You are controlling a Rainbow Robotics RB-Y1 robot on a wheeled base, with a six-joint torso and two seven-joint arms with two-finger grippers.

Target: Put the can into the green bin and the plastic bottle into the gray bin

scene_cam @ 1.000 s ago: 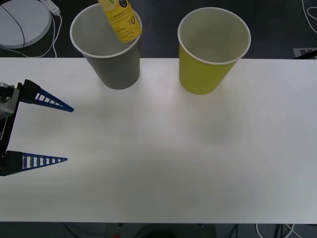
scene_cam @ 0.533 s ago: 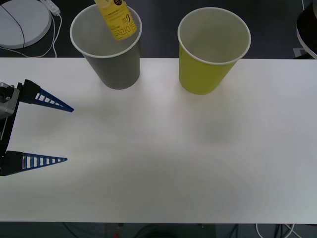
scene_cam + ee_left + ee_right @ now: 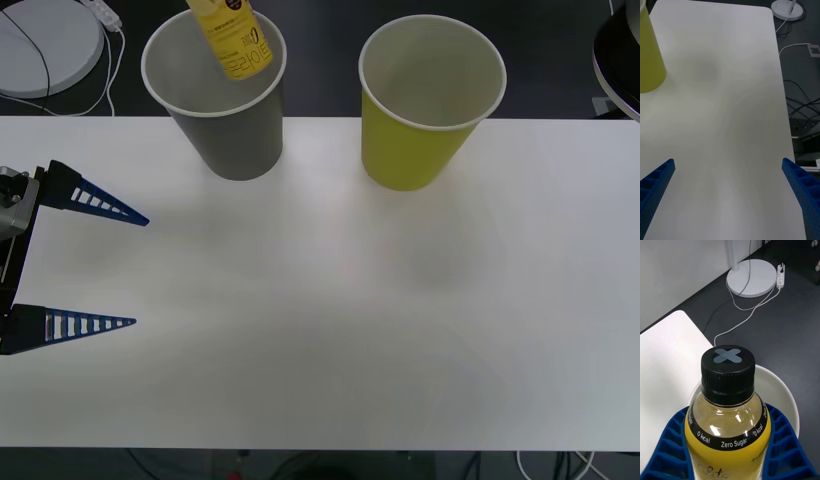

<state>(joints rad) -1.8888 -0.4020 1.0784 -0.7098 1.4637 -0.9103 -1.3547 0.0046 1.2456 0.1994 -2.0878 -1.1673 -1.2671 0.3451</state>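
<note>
Table surface (image 3: 330, 330), white and wide, is seen carrying both cups along its far edge. Of these, the gray bin (image 3: 232, 135) is placed toward the robot's left and the green bin (image 3: 418, 140) toward its right, both upright, apart from each other, with white insides exposed. No can is seen inside the green bin from the front view, as far as its visible wall goes.

At the left edge of the front view the left gripper (image 3: 75, 255) is held high over the table, well apart from the cups, its two blue ribbed fingers spread wide with nothing between them; in the left wrist view the same fingers (image 3: 657, 187) are seen at the two corners above bare table.

The plastic bottle (image 3: 232, 35) is held tilted over the mouth of the gray bin, its lower end just inside the rim. In the right wrist view it is clamped by the right gripper (image 3: 728, 450), blue fingers pressed on both sides of its yellow label, the black cap (image 3: 728, 369) marked with a gray cross.
</note>
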